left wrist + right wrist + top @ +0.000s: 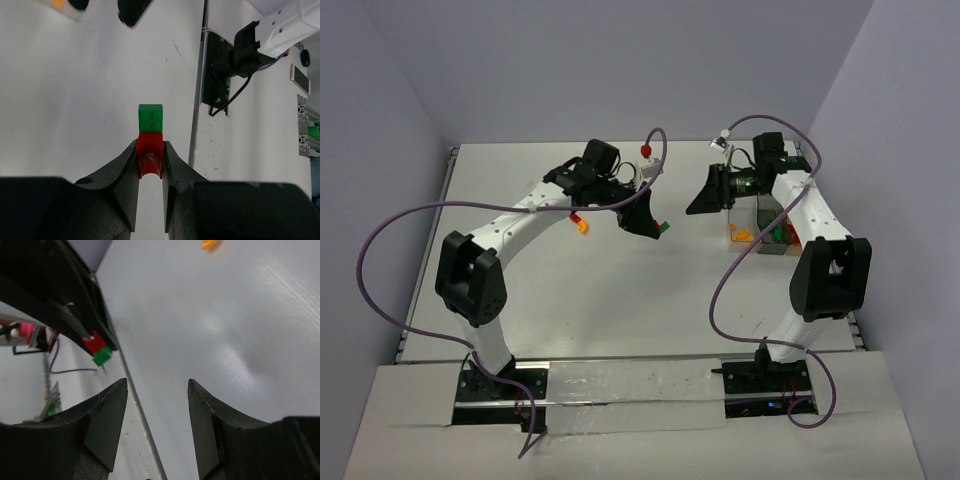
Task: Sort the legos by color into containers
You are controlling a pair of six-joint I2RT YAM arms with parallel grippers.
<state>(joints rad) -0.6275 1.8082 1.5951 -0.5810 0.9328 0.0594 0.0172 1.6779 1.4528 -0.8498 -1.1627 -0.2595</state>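
Observation:
My left gripper [653, 226] hangs above the middle of the table, shut on a red lego [150, 155]. A green lego [151, 118] is stuck to the red one's outer end and juts past the fingertips. The pair shows as a small red and green piece [98, 349] in the right wrist view. To its right, my right gripper [693, 207] faces it across a short gap, and its jaws [157, 385] stand open with nothing between them. The clear containers [775, 249] sit under the right arm and hold orange, green and red legos. An orange lego [582, 226] lies on the table beneath the left arm.
A tiny red piece [573, 214] lies beside the orange lego. A red knob [646, 150] caps the left wrist. Purple cables loop off both arms. The table's metal edge rail [202, 75] runs along the right side.

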